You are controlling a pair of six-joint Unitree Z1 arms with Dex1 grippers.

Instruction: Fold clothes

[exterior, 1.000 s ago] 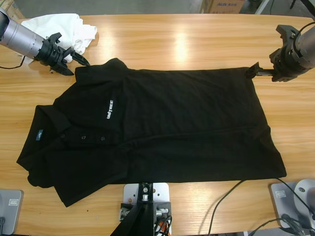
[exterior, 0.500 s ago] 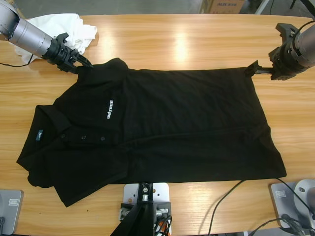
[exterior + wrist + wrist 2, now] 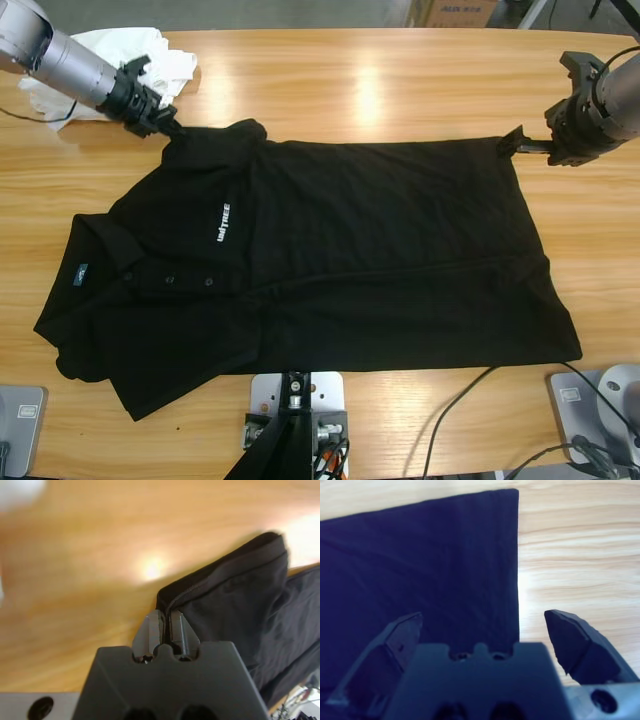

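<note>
This looks like a robotics lab or test workshop rather than a home. A long wooden table (image 3: 400, 80) carries the work, with loose black cables (image 3: 455, 410) trailing over its near edge. Beyond its far edge lies bare grey floor, and a cardboard box (image 3: 455, 12) stands past the far right corner.

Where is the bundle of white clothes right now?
In the high view, the crumpled white garment bundle lies at the wooden table's far left corner, partly behind the left gripper, just beyond the black polo shirt's upper sleeve.
</note>
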